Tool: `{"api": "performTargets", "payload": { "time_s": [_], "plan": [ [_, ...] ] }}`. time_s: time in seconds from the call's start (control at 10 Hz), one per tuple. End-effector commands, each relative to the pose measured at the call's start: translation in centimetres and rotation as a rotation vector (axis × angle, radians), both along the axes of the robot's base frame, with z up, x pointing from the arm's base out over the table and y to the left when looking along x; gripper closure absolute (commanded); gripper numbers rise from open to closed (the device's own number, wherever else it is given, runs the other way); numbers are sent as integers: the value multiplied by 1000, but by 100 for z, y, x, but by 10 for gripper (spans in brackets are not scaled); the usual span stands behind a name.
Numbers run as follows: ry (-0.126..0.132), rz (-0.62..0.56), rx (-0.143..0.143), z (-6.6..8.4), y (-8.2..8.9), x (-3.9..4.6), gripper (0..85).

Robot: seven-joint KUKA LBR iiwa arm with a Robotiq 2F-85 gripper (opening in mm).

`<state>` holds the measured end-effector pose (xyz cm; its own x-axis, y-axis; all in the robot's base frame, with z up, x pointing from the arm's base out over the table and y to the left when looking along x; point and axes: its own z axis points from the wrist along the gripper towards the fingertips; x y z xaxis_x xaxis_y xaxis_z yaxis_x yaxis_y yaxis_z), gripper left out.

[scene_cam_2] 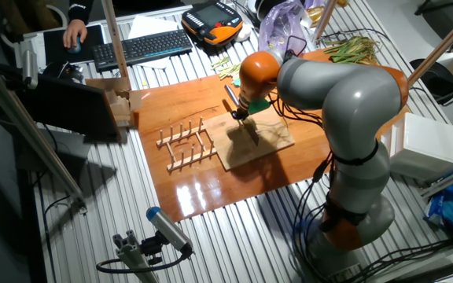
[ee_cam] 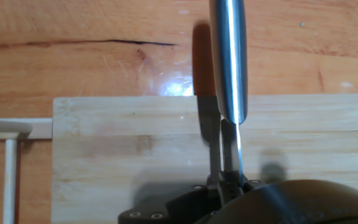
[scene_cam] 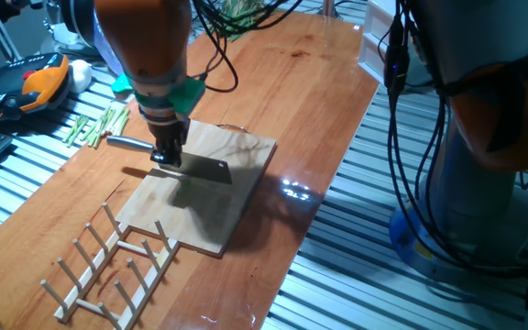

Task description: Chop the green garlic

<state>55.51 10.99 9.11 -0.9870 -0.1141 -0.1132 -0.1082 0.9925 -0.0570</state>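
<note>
Wooden worktop (scene_cam: 328, 82) carries a peg rack (scene_cam: 108, 261) at near left, then the cutting board (scene_cam: 218, 197). Above it the end effector (scene_cam: 167, 158) clenches a knife (scene_cam: 195, 168); a little green garlic shows on the board (bring it under the blade before chopping, I judge).

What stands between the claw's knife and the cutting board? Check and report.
A little green garlic. The claw grips the knife over the cutting board, and the board by the blade has a little green on it. A bit of green garlic shows there in the shadow; the other green pieces seen nearby lie on the table beside the board.
</note>
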Motion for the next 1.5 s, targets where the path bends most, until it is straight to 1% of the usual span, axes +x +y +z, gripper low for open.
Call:
{"api": "performTargets", "payload": {
  "time_s": [0.0,0.1,0.3,0.4,0.5,0.9,1.0,1.3,1.4],
  "plan": [
    [-3,0,-1,6,-25,-24,850],
    [-10,2,0,-18,-59,-61,850],
    [-16,9,8,-61,-109,-137,850],
    [-16,7,9,-76,-105,-138,850],
    [-22,6,6,-96,-112,-130,850],
    [-20,16,6,-33,-203,-147,850],
    [-20,16,6,-50,-195,-143,850],
    [-30,13,20,-188,-160,-110,850],
    [-31,13,25,-212,-136,-77,850]
  ]
}}
